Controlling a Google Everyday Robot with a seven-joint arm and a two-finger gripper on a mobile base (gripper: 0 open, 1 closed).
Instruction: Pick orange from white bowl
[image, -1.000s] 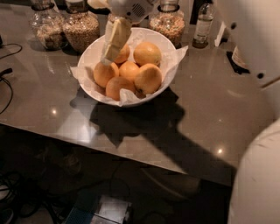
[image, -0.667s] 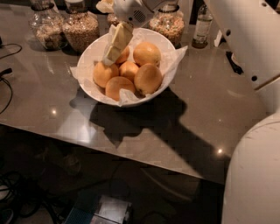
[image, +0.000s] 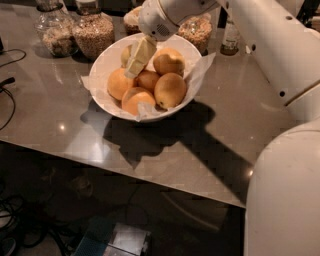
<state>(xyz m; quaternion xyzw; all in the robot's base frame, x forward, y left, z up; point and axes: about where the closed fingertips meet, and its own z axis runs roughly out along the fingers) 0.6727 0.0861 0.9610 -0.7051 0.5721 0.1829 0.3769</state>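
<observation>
The white bowl (image: 107, 62), lined with crumpled white paper, stands on the grey table and holds several oranges. A paler yellow-orange fruit (image: 125, 54) lies at the back left of the bowl, partly hidden behind my gripper. Deeper-orange fruits lie at the left (image: 119, 83), front (image: 135, 99), middle (image: 149, 79), right (image: 170, 90) and back right (image: 169, 61). My gripper (image: 136, 62) hangs down from the white arm into the back left of the bowl. It is right against the paler orange and just above the middle fruit.
Glass jars of grain (image: 94, 31) (image: 55, 31) (image: 197, 29) stand behind the bowl, with a small bottle (image: 230, 40) at the back right. The robot's white arm and body (image: 280, 60) fill the right side. Cables (image: 7, 82) lie at the left edge. The table's front edge runs below the bowl.
The gripper has shifted slightly inside the bowl, and the paler orange now shows at its left side. The other oranges have not moved.
</observation>
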